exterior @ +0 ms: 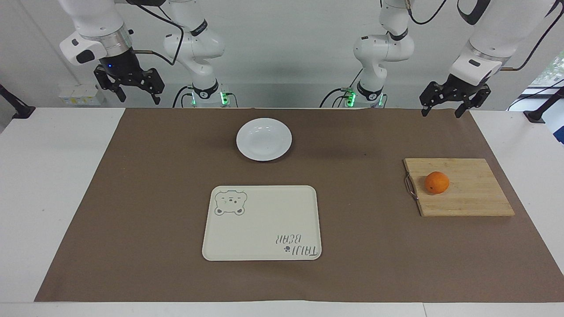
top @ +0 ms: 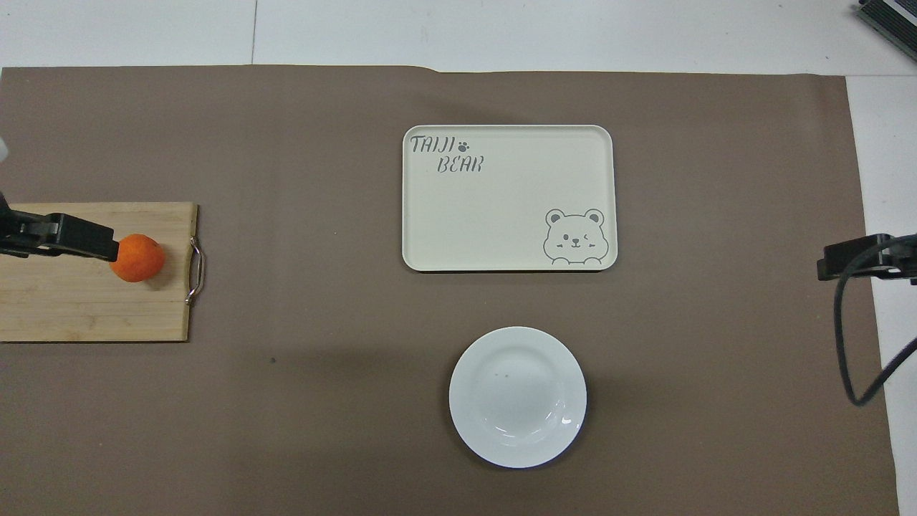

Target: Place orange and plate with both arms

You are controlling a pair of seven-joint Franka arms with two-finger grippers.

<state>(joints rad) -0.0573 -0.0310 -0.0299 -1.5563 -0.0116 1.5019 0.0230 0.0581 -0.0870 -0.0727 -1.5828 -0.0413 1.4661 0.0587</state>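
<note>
Orange (exterior: 436, 182) on board (exterior: 471, 193), firm, rolls (pinch its middle) | glossy plate (exterior: 263, 139) near robots, slippery, fragile; take rim | left gripper (exterior: 447, 105), right gripper (exterior: 132, 90) both spread, raised, empty.

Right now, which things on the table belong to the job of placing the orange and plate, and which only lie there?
Belong to the job:
orange
plate
left gripper
right gripper

Only lying there:
bear tray
wooden board, under the orange
</note>
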